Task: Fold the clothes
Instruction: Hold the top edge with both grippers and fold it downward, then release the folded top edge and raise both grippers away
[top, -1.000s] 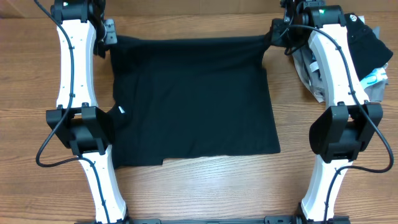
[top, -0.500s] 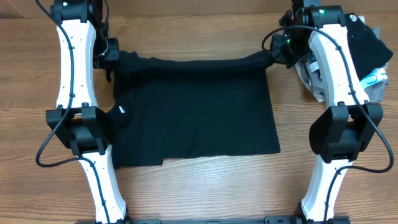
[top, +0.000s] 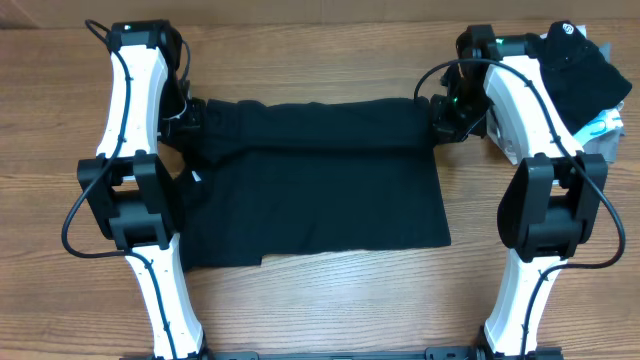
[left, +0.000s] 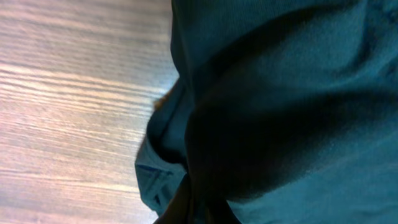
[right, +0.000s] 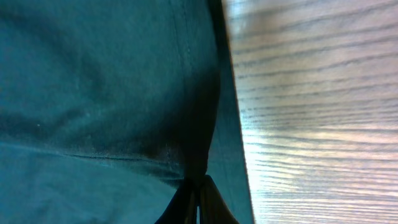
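Overhead first: a black T-shirt (top: 320, 195) is laid out flat on the wooden table (top: 320, 300), and its far edge is doubled over onto the body, so a thick band of fabric runs across the top. The left gripper (top: 188, 118) is parked at the left end of that band and the right gripper (top: 440, 112) at the right end. Both are pinched tight on the cloth, with the fold stretched between them. A small white label (top: 195, 178) can be spotted at the shirt's left edge, just below the band. A pile of other garments (top: 590, 80) is heaped off the shirt's top right corner, and a black one with a round white logo (top: 565, 30) sits on top of it.

Left wrist view: pretty much everything is filled by the black T-shirt (left: 298, 112), all bunched and creased, with bare table (left: 68, 93) seen to its left. The left gripper (left: 186, 208) is only made out as a dark shape at the bottom, with the fabric gathered into it.

Right wrist view: same deal, mirrored. The black T-shirt (right: 93, 93) is seen with a stitched seam running down it, and the table (right: 311, 112) lies to its right. The right gripper (right: 198, 198) is squeezed together on the shirt's edge, with no gap to be seen.
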